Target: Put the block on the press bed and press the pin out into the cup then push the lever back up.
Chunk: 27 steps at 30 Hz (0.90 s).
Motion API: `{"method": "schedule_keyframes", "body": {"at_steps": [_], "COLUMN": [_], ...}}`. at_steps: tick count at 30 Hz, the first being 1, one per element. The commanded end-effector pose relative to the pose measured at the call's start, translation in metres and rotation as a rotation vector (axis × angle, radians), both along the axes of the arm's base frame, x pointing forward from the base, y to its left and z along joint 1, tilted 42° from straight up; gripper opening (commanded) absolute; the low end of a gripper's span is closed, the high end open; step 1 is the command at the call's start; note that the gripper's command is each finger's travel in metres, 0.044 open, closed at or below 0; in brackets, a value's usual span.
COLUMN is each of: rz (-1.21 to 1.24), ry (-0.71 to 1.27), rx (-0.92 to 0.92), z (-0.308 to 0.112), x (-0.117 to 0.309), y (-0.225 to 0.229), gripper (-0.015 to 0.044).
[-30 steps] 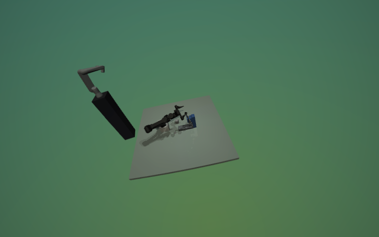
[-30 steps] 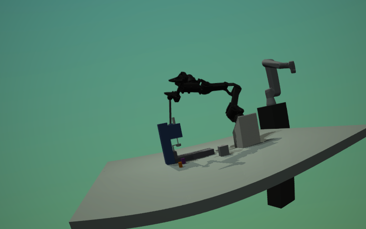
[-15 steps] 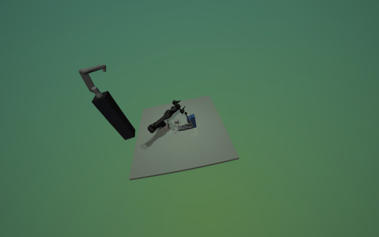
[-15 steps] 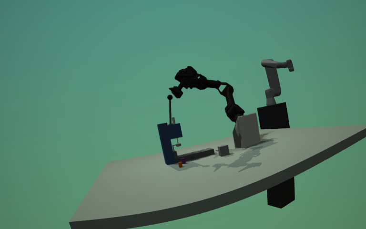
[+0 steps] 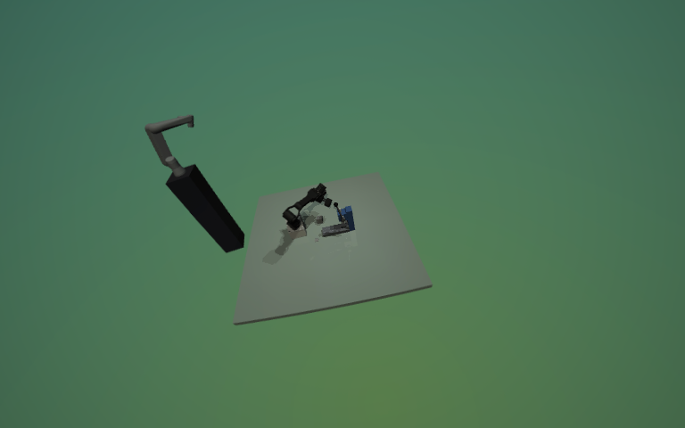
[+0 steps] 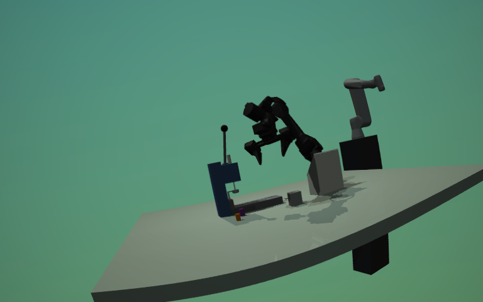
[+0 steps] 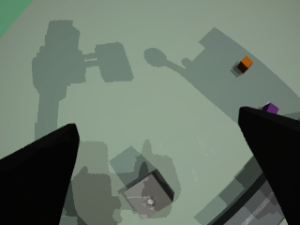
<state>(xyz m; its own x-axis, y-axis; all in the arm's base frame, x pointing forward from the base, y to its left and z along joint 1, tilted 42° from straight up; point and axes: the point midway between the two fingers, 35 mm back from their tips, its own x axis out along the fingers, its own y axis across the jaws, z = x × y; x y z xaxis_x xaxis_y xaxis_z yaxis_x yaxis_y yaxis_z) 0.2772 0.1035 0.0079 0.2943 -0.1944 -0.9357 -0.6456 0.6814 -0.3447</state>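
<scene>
Block (image 5: 318, 219) (image 6: 294, 198) (image 7: 144, 189) is resting on the tabletop (image 5: 328, 282) (image 6: 178, 249) (image 7: 127, 103) below my pincer (image 5: 325, 201) (image 6: 272, 160) (image 7: 160, 124), still needing the press (image 5: 349, 218) (image 6: 214, 185). I am holding the pincer spread, nothing inside, probably leaving room for straddling it. Beyond, the lever (image 5: 339, 210) (image 6: 224, 146) is standing raised, likely leaving loading room.

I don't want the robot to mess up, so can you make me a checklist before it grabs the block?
1. Gripper open with nothing in it: ok.
2. Block in sight, standing on the table: ok.
3. Lever up, out of the block's way: ok.
4. Block on the press bed, under the punch: not ok, it stands apart from the press.
5. Fingers lined up over the block: not ok, in the wrist view it sits low between them.
6. Cup ready under the pin's spot: cannot tell, I can't make it out.
</scene>
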Motion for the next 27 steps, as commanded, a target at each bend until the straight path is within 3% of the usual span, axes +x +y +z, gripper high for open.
{"method": "schedule_keyframes", "body": {"at_steps": [1,6,27], "rz": [0.132,0.294,0.300], "ry": [0.258,0.537,0.548], "rx": [-0.275,-0.550,-0.561], "z": [-0.037,-0.057,-0.079], "x": [-0.038,-0.076,-0.076], "y": [-0.026,-0.056,-0.075], "gripper": [0.0440,0.0440,0.0440]}}
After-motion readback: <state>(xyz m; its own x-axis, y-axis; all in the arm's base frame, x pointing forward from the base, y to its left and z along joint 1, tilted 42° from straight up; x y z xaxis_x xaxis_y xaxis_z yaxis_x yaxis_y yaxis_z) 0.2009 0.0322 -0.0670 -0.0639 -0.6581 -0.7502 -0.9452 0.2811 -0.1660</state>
